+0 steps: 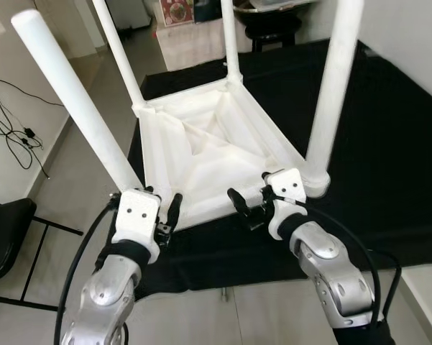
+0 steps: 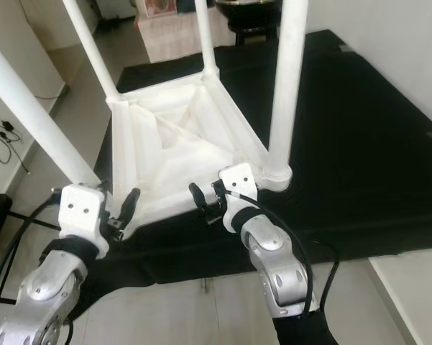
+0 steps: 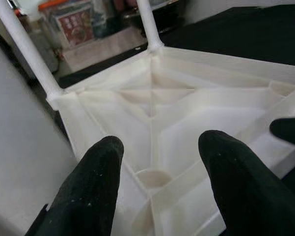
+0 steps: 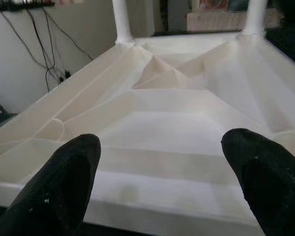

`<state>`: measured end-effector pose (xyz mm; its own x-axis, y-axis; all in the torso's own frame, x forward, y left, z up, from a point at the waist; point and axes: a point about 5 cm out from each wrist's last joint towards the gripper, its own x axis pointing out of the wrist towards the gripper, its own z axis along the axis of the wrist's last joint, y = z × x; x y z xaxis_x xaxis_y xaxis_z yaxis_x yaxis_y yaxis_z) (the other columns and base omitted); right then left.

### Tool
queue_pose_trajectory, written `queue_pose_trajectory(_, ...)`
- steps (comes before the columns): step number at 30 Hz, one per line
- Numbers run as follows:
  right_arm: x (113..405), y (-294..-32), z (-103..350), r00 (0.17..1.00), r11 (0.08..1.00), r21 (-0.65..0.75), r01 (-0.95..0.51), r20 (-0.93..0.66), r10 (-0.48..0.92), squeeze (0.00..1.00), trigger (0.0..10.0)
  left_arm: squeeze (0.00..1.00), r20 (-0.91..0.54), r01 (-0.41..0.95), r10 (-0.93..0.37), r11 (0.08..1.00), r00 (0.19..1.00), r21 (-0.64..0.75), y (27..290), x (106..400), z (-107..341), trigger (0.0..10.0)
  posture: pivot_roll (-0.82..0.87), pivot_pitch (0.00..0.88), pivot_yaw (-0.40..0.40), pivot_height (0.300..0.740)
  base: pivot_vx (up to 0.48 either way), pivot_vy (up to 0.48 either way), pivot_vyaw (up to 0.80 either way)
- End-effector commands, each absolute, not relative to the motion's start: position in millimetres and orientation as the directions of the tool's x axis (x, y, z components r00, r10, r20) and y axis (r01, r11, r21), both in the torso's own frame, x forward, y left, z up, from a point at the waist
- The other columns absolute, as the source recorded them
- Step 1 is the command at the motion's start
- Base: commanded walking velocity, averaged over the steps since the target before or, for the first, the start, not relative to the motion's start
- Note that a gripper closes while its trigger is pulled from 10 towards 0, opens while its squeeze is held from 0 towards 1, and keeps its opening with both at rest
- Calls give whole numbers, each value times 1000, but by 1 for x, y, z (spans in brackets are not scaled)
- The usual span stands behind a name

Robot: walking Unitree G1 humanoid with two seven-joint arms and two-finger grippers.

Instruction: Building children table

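A white plastic children's table (image 1: 216, 144) lies upside down on a black cloth (image 1: 388, 144), its legs pointing up. The near right leg (image 1: 331, 93) stands in its corner. The near left leg (image 1: 79, 100) slants up; its foot is hidden behind my left wrist housing. My left gripper (image 1: 169, 215) is open at the near left corner, and a round socket (image 3: 149, 177) shows between its fingers (image 3: 95, 177). Along the table's near rim (image 4: 152, 191), my right gripper (image 1: 246, 207) is open with its fingers spread wide and nothing held.
A black chair (image 1: 3, 230) stands at the left on the tiled floor. Cables (image 1: 18, 136) trail along the left wall. A black stool (image 1: 273, 29) and boxes (image 1: 176, 11) stand behind the table. The cloth's front edge lies just before my arms.
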<state>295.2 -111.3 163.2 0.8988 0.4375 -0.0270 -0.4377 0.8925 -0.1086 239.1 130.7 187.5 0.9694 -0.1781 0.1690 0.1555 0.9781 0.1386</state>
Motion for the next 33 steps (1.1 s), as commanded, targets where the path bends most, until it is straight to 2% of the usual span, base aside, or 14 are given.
queue_pose_trajectory(1,294,-106,162,887,882,-101,-461,-24,461,0,10000,0,145,97,-117,985,982,142,140,245,182,10000,-74,125,120,740,0,0,0)
queue_pose_trajectory(8,294,-107,163,881,876,-99,-471,-20,472,0,10000,0,170,15,-39,990,985,138,140,256,187,10000,-76,128,119,740,0,0,0)
queue_pose_trajectory(16,293,-108,164,880,875,-101,-474,-19,474,0,10000,0,143,-59,36,985,989,164,152,253,182,10000,-75,133,119,740,0,0,0)
queue_pose_trajectory(25,298,-118,172,886,879,-124,-460,2,464,0,10000,0,115,-283,263,930,958,233,205,239,176,10000,-68,134,117,740,0,0,0)
queue_pose_trajectory(28,299,-122,175,886,879,-128,-459,11,464,0,10000,0,115,-296,276,927,954,230,208,239,176,10000,-67,134,114,740,0,0,0)
queue_pose_trajectory(33,299,-129,198,837,835,-150,-529,73,543,0,10000,0,125,-264,242,943,962,205,202,244,179,10000,-71,133,115,740,0,0,0)
